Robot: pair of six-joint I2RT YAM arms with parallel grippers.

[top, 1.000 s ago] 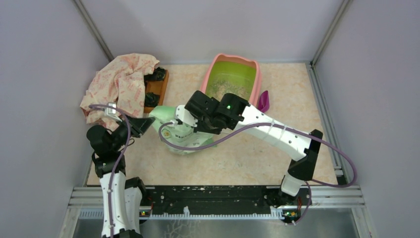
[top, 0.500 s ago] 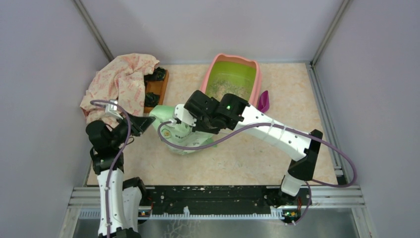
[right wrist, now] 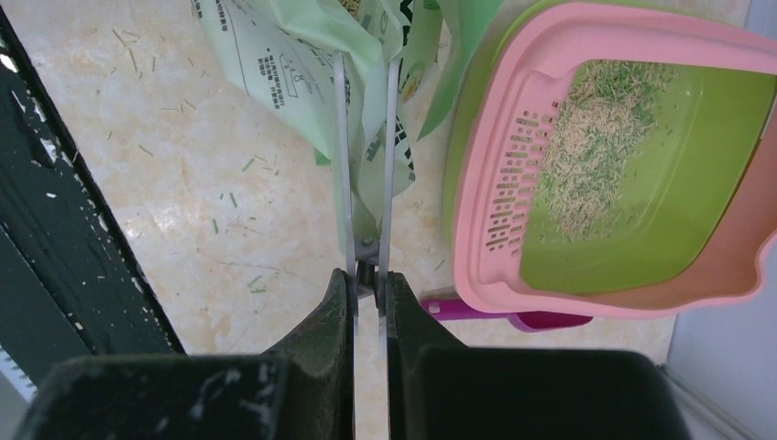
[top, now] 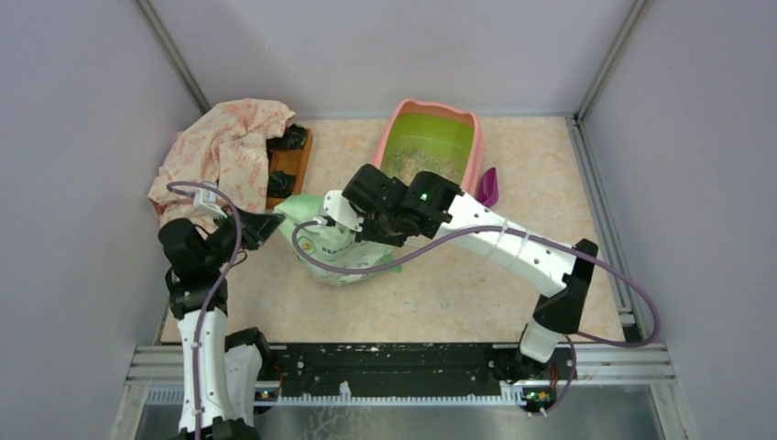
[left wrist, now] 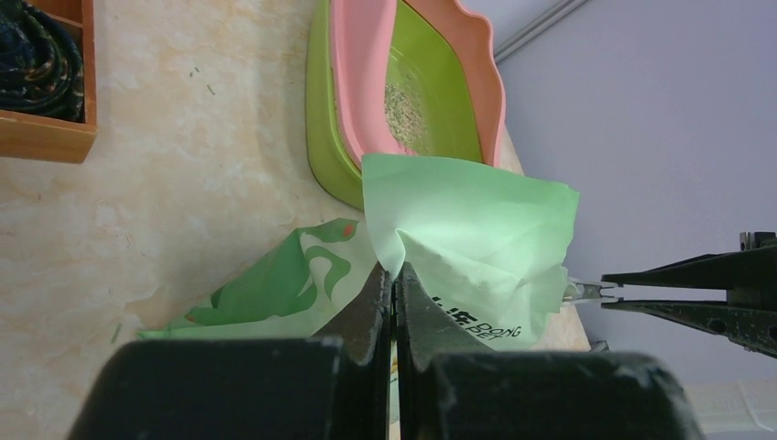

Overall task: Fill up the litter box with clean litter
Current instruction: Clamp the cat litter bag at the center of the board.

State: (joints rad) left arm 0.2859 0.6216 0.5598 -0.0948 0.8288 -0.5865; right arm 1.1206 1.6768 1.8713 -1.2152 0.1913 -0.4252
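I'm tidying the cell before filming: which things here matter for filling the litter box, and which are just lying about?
In the job: litter box, litter inside it, green bag held by the left gripper, scissors in the right gripper.
Lying about: magenta scoop, patterned cloth, wooden tray.

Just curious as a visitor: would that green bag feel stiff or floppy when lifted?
Probably floppy: the green bag creases and folds where the left gripper pinches it. Likely bottom-heavy too: its lower part lies slumped on the table while only the top corner is raised.
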